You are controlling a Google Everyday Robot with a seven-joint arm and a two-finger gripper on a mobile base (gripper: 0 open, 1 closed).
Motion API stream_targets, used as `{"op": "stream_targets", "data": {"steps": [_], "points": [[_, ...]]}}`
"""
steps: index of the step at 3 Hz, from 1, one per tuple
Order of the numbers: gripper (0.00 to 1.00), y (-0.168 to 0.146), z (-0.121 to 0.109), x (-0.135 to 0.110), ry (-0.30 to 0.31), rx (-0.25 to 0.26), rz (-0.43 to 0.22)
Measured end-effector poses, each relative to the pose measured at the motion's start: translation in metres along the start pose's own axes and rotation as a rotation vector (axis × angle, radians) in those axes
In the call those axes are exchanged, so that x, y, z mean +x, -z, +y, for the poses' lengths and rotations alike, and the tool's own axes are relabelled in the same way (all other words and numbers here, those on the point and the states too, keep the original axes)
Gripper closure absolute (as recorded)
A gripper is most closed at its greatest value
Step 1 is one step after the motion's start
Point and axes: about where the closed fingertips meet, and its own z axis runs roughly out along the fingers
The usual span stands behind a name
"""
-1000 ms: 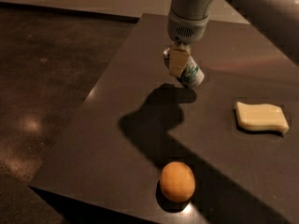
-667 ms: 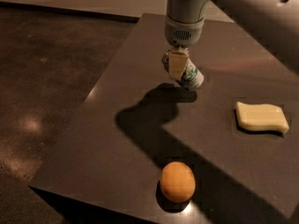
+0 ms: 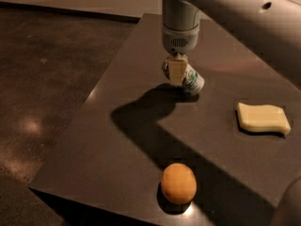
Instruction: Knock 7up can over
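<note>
The 7up can (image 3: 192, 81), white-silver with green markings, is on the dark table (image 3: 117, 140) near its far middle. It is tilted, with its top leaning toward the upper left and its base at the lower right. My gripper (image 3: 176, 72) hangs straight down from the arm and is right against the can's upper left part, covering its top. The can's base is at the table surface, next to the gripper's shadow.
An orange ball (image 3: 178, 183) sits near the table's front edge. A yellow sponge (image 3: 262, 118) lies at the right. The table's left edge (image 3: 89, 98) drops to a dark speckled floor. The arm spans the upper right of the view.
My gripper has moved down and slightly left, and the can has sunk lower with it, still tilted. The ball and sponge have not moved.
</note>
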Motion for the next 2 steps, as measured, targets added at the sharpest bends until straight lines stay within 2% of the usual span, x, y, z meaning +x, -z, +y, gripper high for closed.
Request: {"op": "stream_targets", "data": {"steps": [1,2], "points": [[0.07,-0.0069,0.0029,-0.0004,0.024,-0.013,0.019],[0.00,-0.0116,0.0074,-0.0007,0.059,-0.028,0.028]]}}
